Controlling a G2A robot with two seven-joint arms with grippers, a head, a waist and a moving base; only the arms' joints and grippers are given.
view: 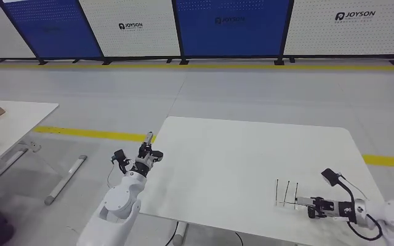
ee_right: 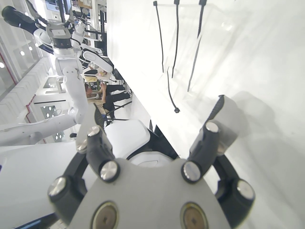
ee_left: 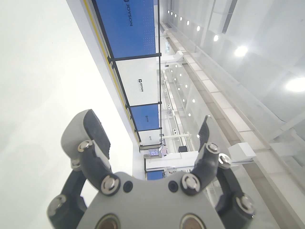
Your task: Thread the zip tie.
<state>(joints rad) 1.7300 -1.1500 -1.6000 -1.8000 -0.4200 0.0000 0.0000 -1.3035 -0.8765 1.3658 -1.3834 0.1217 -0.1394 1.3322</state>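
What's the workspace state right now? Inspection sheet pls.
Surface: white table, flat and evenly lit.
Job's things: four black zip ties near the right arm, on what looks like a clear sheet. Three lie side by side and the fourth has its head pointing the other way. None is threaded.
Clutter: nothing seen.
Grippers: left gripper is open and holds nothing, at the table's left edge. Right gripper is open, just short of the ties.
Cables: a black cable loops at the right wrist, off the ties.
Surroundings: blue and white panels, yellow floor line, second table.
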